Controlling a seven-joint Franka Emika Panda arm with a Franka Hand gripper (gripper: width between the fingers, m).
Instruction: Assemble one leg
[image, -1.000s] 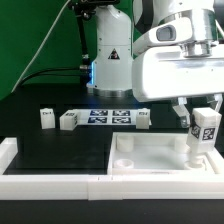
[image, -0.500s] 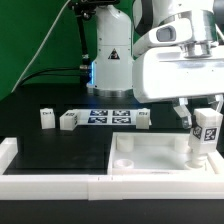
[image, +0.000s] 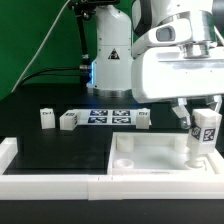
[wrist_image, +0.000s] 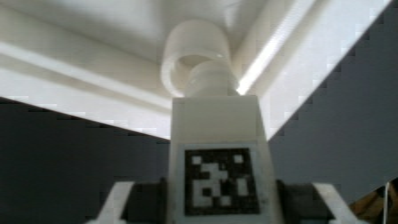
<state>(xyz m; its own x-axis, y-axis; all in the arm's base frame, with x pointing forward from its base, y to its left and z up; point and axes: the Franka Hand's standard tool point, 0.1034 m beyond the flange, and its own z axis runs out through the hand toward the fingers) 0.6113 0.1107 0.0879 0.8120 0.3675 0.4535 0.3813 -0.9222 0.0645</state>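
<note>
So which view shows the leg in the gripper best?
The exterior view: the leg shows full length, nearly upright in the gripper, its lower end at the white panel. The wrist view shows it close up, tag included, foreshortened.

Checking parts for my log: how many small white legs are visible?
4. One leg in the pincer above the panel; two at the exterior view's left of the marker board; one at its right. More may be hidden.

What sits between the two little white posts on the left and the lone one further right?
The marker board, with black-and-white tags, lies between the inner left leg and the lone leg, seen in the exterior view.
</note>
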